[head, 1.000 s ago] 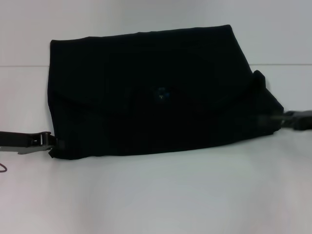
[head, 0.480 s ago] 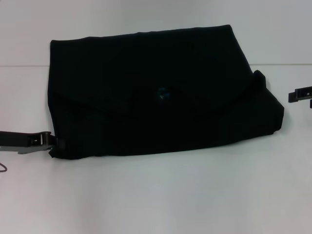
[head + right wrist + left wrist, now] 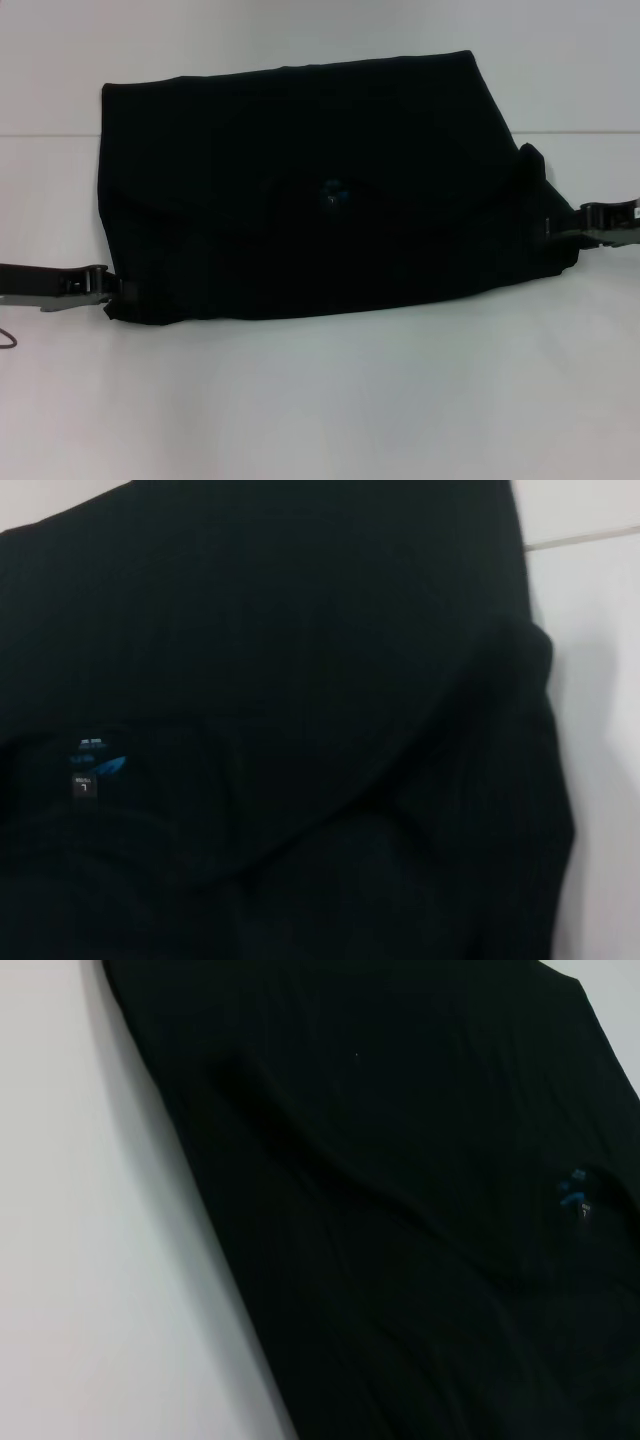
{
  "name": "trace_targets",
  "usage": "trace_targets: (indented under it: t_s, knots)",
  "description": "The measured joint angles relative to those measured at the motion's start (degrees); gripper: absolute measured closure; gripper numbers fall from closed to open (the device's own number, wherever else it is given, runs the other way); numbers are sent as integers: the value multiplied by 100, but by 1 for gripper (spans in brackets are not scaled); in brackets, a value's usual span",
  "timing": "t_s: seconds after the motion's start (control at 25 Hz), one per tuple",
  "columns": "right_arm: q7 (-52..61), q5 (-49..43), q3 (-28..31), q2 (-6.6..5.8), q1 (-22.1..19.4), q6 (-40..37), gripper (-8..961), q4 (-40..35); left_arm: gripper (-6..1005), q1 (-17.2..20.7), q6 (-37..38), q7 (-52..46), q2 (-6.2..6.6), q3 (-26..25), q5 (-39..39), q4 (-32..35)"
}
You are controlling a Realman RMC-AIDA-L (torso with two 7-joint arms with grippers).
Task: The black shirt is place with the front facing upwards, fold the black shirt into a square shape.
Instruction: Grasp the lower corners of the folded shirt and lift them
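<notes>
The black shirt (image 3: 300,190) lies folded into a wide band on the white table (image 3: 320,400), its small blue neck label (image 3: 330,193) showing near the middle. My left gripper (image 3: 108,290) sits low at the shirt's near left corner, shut on the cloth there. At the shirt's right edge is my right gripper (image 3: 582,225), its tip touching the cloth beside a bunched fold. The left wrist view is filled by the black shirt (image 3: 400,1210) with the label (image 3: 575,1192). Black shirt (image 3: 300,680) and label (image 3: 95,765) also fill the right wrist view.
White table surface runs all around the shirt, with a wide strip in front of it. A thin seam (image 3: 50,134) crosses the table behind the shirt. A dark cable loop (image 3: 6,342) pokes in at the left edge.
My right gripper pulled away from the shirt's right edge, up and to the right, then came back to touch that edge. The left gripper and the shirt stayed put.
</notes>
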Motion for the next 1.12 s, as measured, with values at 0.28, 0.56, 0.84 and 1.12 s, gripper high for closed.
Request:
trace_targets:
  t_s: [0.28, 0.56, 0.84, 1.12]
  knots:
    - [-112, -28, -107, 141, 88, 350, 173, 176, 970, 0, 10, 9, 13, -1, -13, 16]
    - [-121, -49, -307, 169, 75, 429, 260, 201, 971, 12, 30, 18, 17, 0, -13, 50]
    - [-121, -39, -309, 178, 11, 453, 586, 159, 971, 24, 78, 61, 16, -2, -29, 71]
    - [-217, -43, -283, 107, -51, -273, 827, -125, 971, 19, 451, 79, 58, -12, -38, 71]
